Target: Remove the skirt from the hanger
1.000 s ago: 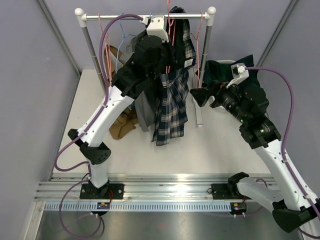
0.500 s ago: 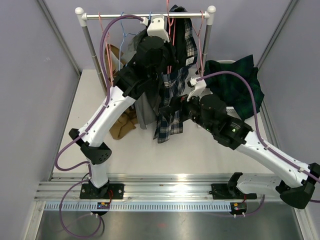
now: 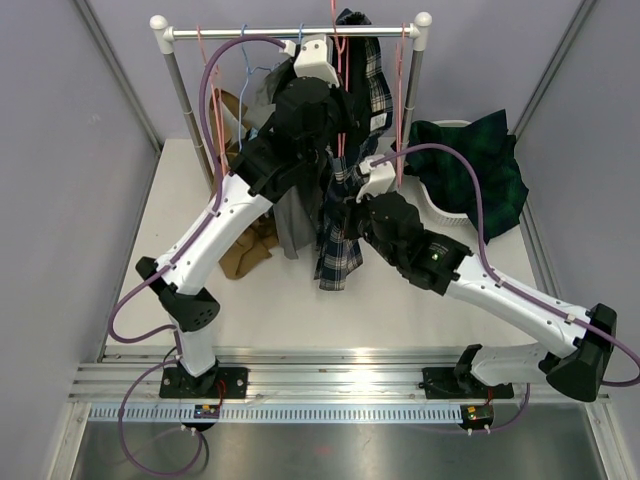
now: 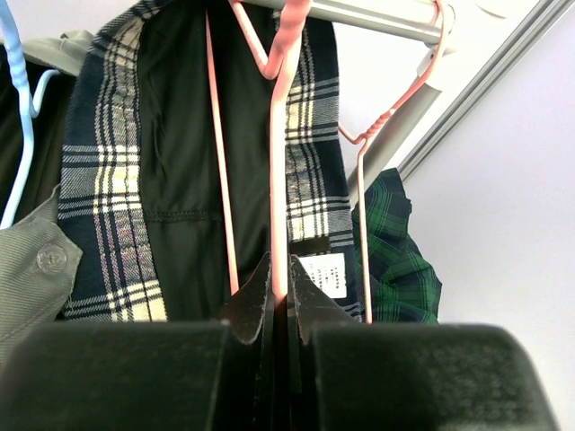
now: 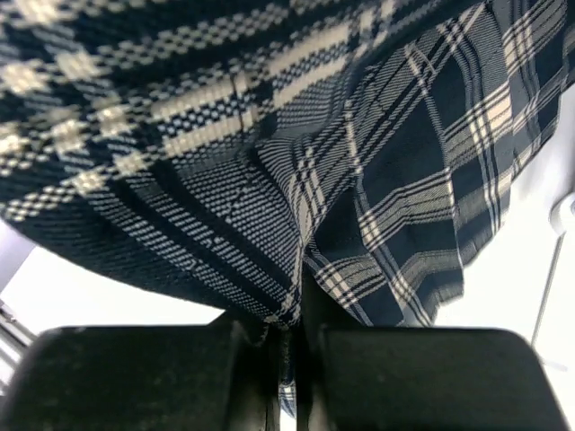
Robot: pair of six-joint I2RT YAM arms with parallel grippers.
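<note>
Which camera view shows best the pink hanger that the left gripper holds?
The left wrist view: the pink hanger runs from the shut left gripper up to the rail, against the plaid skirt. The top external view gives only bits of pink wire beside the left arm. The right wrist view shows skirt fabric only.

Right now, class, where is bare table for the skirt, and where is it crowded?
Bare: table front between left arm and right arm, below the skirt; strip left of left arm. Crowded: under the rail, around the basket.

Skirt on hanger under rail, basket right of it
</note>
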